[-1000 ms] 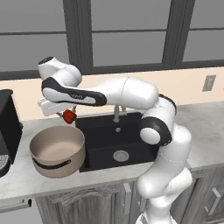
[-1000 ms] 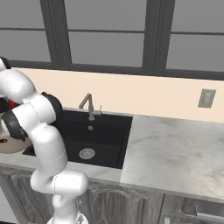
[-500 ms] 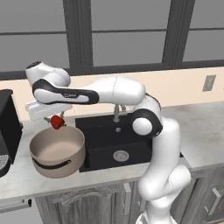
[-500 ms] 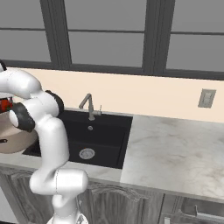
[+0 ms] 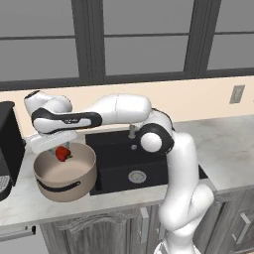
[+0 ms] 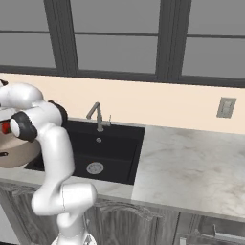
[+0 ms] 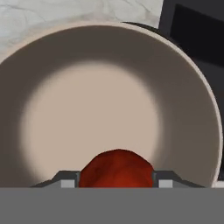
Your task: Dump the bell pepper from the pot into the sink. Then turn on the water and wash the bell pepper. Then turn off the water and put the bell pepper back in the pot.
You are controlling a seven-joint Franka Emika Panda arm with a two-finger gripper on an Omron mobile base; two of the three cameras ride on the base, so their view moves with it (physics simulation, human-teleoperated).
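Note:
The red bell pepper (image 5: 62, 153) hangs inside the mouth of the beige pot (image 5: 65, 185), just below its rim, with my gripper (image 5: 60, 150) shut on it from above. In the hand view the bell pepper (image 7: 116, 168) sits between my two fingertips (image 7: 66, 180), and the pot's pale inside (image 7: 87, 113) lies straight below with nothing in it. The pot stands on the marble counter just left of the black sink (image 5: 130, 166). From the right base view, a sliver of the bell pepper (image 6: 4, 127) and the pot (image 6: 16, 152) show behind my arm. The grey faucet (image 6: 97, 115) runs no water.
A black appliance (image 5: 7, 151) stands left of the pot. The sink's silver drain (image 6: 94, 168) lies mid-basin. Marble counter (image 6: 191, 165) stretches to the right of the sink, with a wall outlet (image 6: 226, 107) above it. Windows line the back wall.
My gripper has carried the bell pepper leftward from near the sink's edge and lowered it into the mouth of the pot. The pot has not moved.

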